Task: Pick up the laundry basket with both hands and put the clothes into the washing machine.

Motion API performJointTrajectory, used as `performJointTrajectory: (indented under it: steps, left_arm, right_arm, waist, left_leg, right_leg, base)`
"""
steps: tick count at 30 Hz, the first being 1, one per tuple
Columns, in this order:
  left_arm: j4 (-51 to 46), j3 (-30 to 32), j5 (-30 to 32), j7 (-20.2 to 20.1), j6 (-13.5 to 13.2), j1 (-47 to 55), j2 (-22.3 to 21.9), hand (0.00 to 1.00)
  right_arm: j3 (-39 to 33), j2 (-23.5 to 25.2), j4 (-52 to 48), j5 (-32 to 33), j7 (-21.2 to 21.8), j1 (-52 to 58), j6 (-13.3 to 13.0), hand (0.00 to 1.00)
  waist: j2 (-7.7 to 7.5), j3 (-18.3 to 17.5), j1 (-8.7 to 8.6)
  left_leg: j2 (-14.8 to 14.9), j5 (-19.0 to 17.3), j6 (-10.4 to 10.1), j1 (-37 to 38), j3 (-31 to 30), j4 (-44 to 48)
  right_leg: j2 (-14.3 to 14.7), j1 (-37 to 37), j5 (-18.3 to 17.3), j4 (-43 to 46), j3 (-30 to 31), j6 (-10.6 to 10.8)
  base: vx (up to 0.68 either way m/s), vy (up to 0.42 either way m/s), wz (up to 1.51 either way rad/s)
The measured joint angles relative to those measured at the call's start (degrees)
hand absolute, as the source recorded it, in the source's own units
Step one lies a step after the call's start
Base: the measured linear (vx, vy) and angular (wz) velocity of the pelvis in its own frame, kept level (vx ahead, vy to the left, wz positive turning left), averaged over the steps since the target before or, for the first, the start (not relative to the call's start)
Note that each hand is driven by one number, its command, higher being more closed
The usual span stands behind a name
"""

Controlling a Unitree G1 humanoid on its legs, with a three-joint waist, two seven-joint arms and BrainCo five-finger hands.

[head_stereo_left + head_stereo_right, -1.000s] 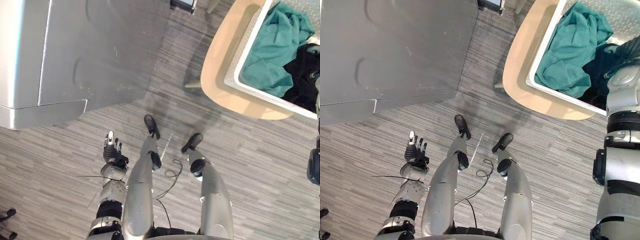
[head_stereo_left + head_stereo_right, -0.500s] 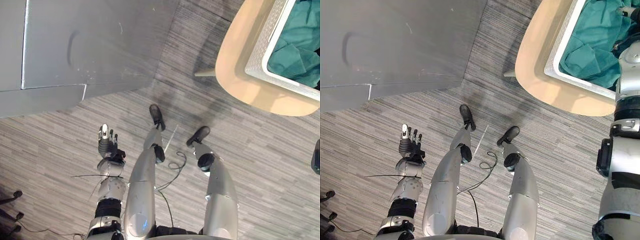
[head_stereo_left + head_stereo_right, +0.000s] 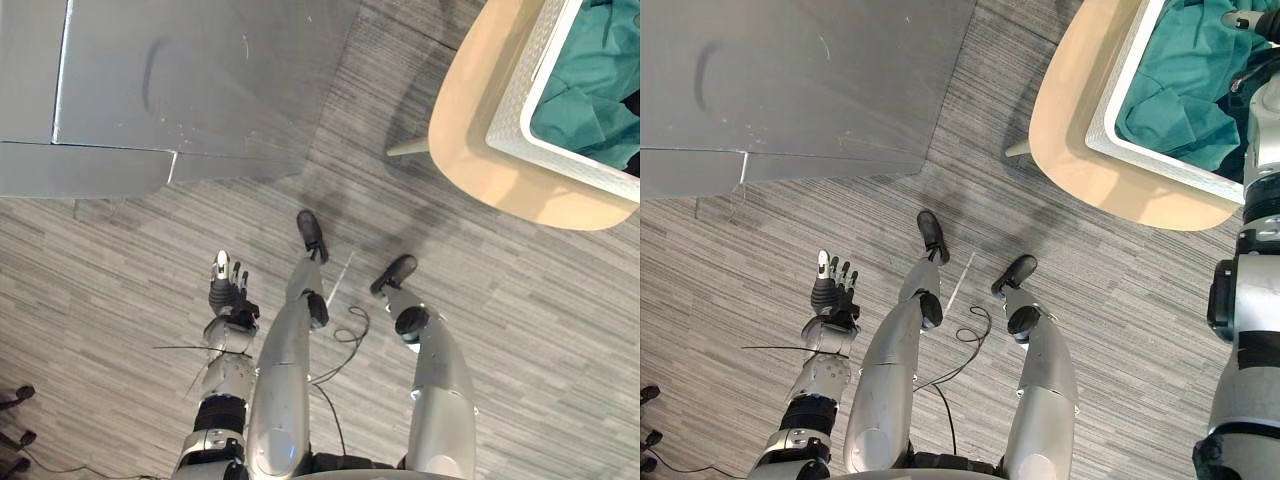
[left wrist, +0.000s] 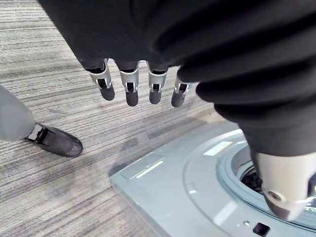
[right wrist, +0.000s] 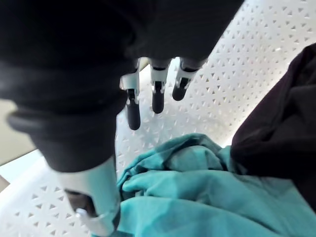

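The white perforated laundry basket [image 3: 520, 130] stands on a round light-wood table [image 3: 470, 120] at the upper right. A teal garment [image 3: 1180, 80] and a black garment [image 5: 276, 123] lie in it. My right hand [image 5: 157, 96] hovers inside the basket just above the teal garment [image 5: 197, 197], fingers straight and holding nothing. The grey washing machine [image 3: 200, 80] fills the upper left, and its round door opening [image 4: 276, 187] appears in the left wrist view. Low beside my left leg, over the floor, my left hand [image 3: 226, 290] hangs open and empty.
Grey striped carpet [image 3: 120, 300] lies between the washing machine and the table. A table leg [image 3: 410, 148] sticks out under the table's near edge. Chair castors [image 3: 15, 440] sit at the lower left corner.
The camera has moved, so the basket and table sit further toward the upper right edge. Both hands stay open; nothing was taken hold of.
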Motion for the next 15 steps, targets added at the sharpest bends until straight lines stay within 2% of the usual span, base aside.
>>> performJointTrajectory:
  steps: [2, 8, 11, 12, 15]
  left_arm:
    - [1.61, -1.16, 0.01, -0.21, 0.84, -0.18, -0.02, 0.0]
    - [3.38, -2.96, 0.03, -0.7, 1.32, -0.75, -0.23, 0.0]
    - [3.3, -3.36, 0.03, -0.6, 1.32, -0.98, -0.89, 0.0]
    - [3.23, -3.35, 0.04, 0.16, 1.31, -1.09, -1.24, 0.0]
    - [2.83, -3.16, 0.06, 1.61, 1.23, -1.07, -1.91, 0.0]
  right_arm:
    - [1.22, -0.41, 1.19, -0.37, 1.85, -0.22, 0.03, 0.0]
    - [5.68, 0.42, 5.25, -5.93, 2.61, -0.2, 1.93, 0.0]
    - [4.75, 1.05, 5.45, -7.9, 0.62, 0.0, 2.53, 0.0]
    - [3.48, 1.65, 5.0, -8.86, -1.3, 0.46, 2.9, 0.0]
    - [-5.01, 4.67, -0.46, -10.28, -6.35, 4.71, 4.45, 0.0]
  waist:
    - [0.04, -0.92, -0.04]
    - [-0.01, -4.84, 0.32]
    - [-0.06, -4.99, 0.28]
    - [-0.07, -5.0, 0.32]
    - [-0.07, -5.0, 0.5]
  left_leg:
    - [-0.01, 0.1, -0.13, -0.11, -0.1, -0.23]
    - [0.03, 1.13, 0.04, -0.1, -0.62, -1.47]
    - [0.0, 1.91, 0.28, 0.18, -0.61, -1.61]
    - [0.0, 1.95, 0.25, 0.2, -0.62, -1.75]
    - [-0.02, 1.97, 0.24, 0.36, -0.75, -1.75]
  right_leg:
    - [0.08, -0.06, 0.0, -0.17, -0.12, 0.0]
    - [0.72, -0.1, 0.01, -0.82, -0.5, -0.01]
    - [0.73, 0.17, 0.01, -0.89, -0.48, -0.01]
    - [0.77, 0.17, 0.01, -0.9, -0.56, -0.01]
    - [0.77, 0.51, 0.01, -1.02, -0.74, -0.01]
  base:
    - [0.0, -0.066, 0.01]
    - [0.02, -0.069, 0.01]
    - [0.02, -0.073, 0.01]
    - [0.01, -0.064, 0.03]
    - [0.01, -0.064, 0.03]
